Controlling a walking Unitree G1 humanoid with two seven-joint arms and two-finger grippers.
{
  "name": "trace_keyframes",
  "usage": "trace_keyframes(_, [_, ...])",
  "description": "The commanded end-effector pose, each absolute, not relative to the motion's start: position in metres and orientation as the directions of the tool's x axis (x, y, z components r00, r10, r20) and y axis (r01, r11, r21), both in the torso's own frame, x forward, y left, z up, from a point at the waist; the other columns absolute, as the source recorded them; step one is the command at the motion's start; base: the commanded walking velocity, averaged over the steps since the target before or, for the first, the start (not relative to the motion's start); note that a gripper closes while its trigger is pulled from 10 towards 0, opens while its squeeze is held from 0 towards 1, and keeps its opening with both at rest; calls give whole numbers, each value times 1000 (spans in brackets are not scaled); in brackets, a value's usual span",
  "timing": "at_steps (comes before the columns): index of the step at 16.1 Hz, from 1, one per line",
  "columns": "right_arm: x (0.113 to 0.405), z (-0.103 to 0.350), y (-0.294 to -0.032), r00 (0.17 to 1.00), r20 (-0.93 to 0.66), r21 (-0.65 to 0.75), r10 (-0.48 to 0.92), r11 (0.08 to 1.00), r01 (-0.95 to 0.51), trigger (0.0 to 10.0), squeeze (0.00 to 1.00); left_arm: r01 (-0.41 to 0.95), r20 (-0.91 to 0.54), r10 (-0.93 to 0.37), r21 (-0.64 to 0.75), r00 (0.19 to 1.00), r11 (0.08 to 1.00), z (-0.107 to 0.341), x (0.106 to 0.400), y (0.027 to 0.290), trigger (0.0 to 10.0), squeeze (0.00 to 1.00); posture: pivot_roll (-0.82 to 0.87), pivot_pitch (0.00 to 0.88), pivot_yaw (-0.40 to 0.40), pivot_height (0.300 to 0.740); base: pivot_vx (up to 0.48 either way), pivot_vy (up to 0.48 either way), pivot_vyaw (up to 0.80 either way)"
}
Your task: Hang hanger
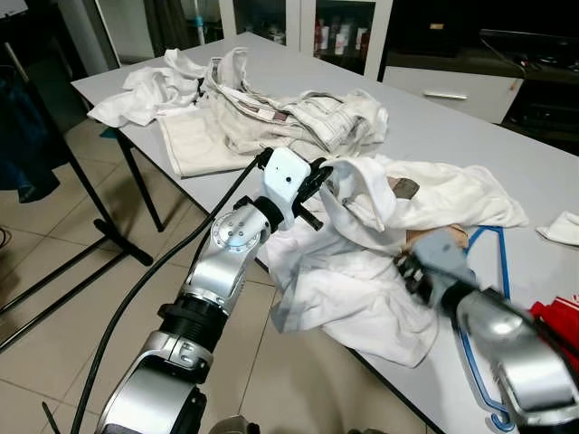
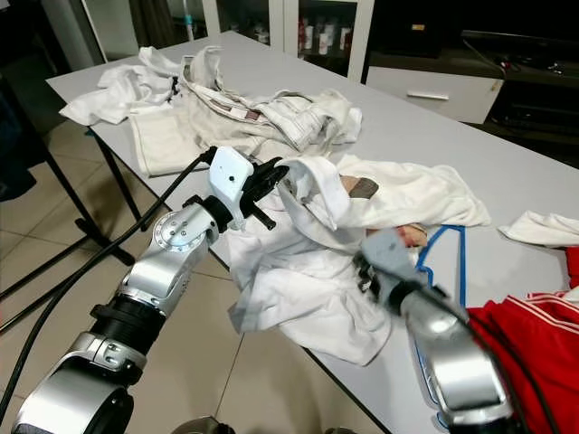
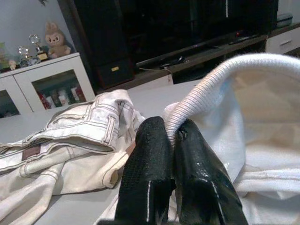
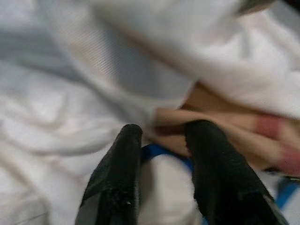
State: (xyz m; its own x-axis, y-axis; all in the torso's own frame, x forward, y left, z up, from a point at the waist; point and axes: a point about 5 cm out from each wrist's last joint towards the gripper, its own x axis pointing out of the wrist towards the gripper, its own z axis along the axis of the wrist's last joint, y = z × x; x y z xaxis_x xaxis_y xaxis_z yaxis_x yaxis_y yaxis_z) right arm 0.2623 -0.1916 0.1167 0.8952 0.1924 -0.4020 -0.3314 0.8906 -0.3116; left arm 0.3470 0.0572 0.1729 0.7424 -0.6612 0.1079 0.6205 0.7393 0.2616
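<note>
From the left eye view we see our left gripper at the table's near edge, holding up the ribbed collar of a white shirt that spills over that edge toward the tiled floor. The blue hanger lies flat near the table's right end, partly under the shirt, with our right gripper at its upper end, blurred. A heap of cream trousers and other white cloth fills the far-left corner; the table's far side is bare.

In the right eye view a red garment lies just beside the hanger at the near-right edge, and a small white cloth sits at the right edge.

In the left wrist view our fingers are pressed together, pinching the collar; the trousers lie beyond, with a dark cabinet behind.

In the right wrist view our fingers are spread, the hanger's blue wire between them against white cloth.
</note>
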Motion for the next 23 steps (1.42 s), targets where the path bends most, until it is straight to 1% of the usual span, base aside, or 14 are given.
trace_keyframes(1, [265, 123, -194, 905, -386, -301, 180, 902, -308, 10000, 0, 617, 107, -663, 281, 741, 735, 175, 348, 56, 10000, 0, -34, 0, 44, 723, 0, 0, 0])
trace_keyframes(5, [266, 121, -201, 906, -400, -320, 140, 905, -281, 10000, 0, 619, 109, -665, 282, 739, 733, 176, 348, 55, 10000, 0, -33, 0, 48, 723, 0, 0, 0])
trace_keyframes(8, [265, 122, -199, 905, -402, -336, 142, 896, -290, 10000, 0, 620, 106, -667, 285, 737, 730, 176, 348, 56, 10000, 0, -35, 0, 50, 723, 0, 0, 0])
trace_keyframes(10, [263, 112, -203, 891, -445, -377, 92, 883, -279, 10000, 0, 622, 105, -669, 288, 736, 728, 176, 348, 55, 10000, 0, -34, 0, 50, 723, 0, 0, 0])
trace_keyframes(11, [262, 106, -211, 879, -474, -382, 42, 890, -248, 10000, 816, 622, 107, -670, 288, 735, 728, 177, 348, 55, 10000, 0, -33, 0, 51, 723, 0, 0, 0])
trace_keyframes(12, [261, 105, -215, 874, -485, -366, 27, 902, -231, 10000, 1000, 622, 109, -670, 288, 734, 728, 177, 349, 54, 10000, 0, -33, 0, 51, 723, 0, 0, 0])
trace_keyframes(14, [262, 109, -216, 873, -485, -331, 49, 914, -235, 10000, 1000, 622, 107, -670, 288, 734, 728, 177, 349, 55, 10000, 0, -36, 0, 50, 723, 0, 0, 0])
trace_keyframes(17, [261, 112, -216, 850, -514, -267, 114, 921, -285, 10000, 1000, 623, 108, -671, 288, 734, 728, 177, 348, 54, 10000, 0, -35, 0, 51, 723, 0, 0, 0])
trace_keyframes(20, [258, 111, -214, 825, -540, -211, 163, 923, -321, 10000, 584, 621, 110, -669, 287, 735, 730, 177, 349, 55, 10000, 0, -34, 0, 50, 723, 0, 0, 0])
trace_keyframes(21, [259, 113, -213, 824, -537, -194, 181, 924, -329, 10000, 541, 620, 110, -668, 288, 736, 730, 177, 349, 55, 10000, 0, -32, 0, 51, 723, 0, 0, 0])
trace_keyframes(22, [260, 116, -212, 828, -527, -179, 192, 927, -328, 10000, 27, 620, 109, -669, 288, 736, 730, 177, 349, 55, 10000, 0, -32, 0, 51, 723, 0, 0, 0])
trace_keyframes(23, [261, 118, -212, 832, -518, -164, 198, 932, -324, 10000, 0, 621, 109, -669, 288, 735, 730, 177, 349, 55, 10000, 0, -32, 0, 51, 723, 0, 0, 0])
